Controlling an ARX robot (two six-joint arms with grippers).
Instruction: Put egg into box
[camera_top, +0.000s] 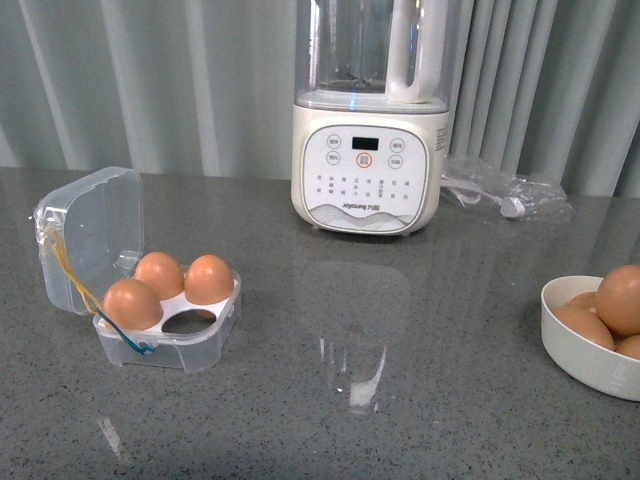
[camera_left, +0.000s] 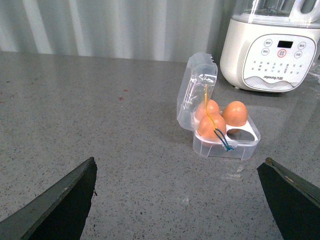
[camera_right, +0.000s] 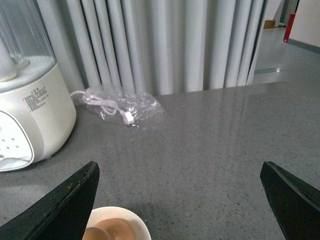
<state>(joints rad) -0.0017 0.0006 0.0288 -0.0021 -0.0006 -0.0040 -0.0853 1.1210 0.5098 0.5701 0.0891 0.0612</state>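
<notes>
The clear box (camera_top: 150, 300) stands open at the left of the grey counter, lid tipped back, yellow and blue bands on it. Three brown eggs fill three cells; one front cell (camera_top: 188, 320) is empty. It also shows in the left wrist view (camera_left: 225, 132). More brown eggs (camera_top: 615, 305) lie in a white bowl (camera_top: 585, 360) at the right edge; I cannot tell which is the task's egg. The bowl's rim (camera_right: 135, 222) and egg tops (camera_right: 107, 232) show in the right wrist view. My left gripper (camera_left: 180, 200) is open, short of the box. My right gripper (camera_right: 180, 200) is open above the bowl.
A white Joyoung blender (camera_top: 368, 130) with a clear jug stands at the back centre. A clear plastic bag with a white cable (camera_top: 505, 195) lies to its right, also in the right wrist view (camera_right: 122, 110). Grey curtains hang behind the counter.
</notes>
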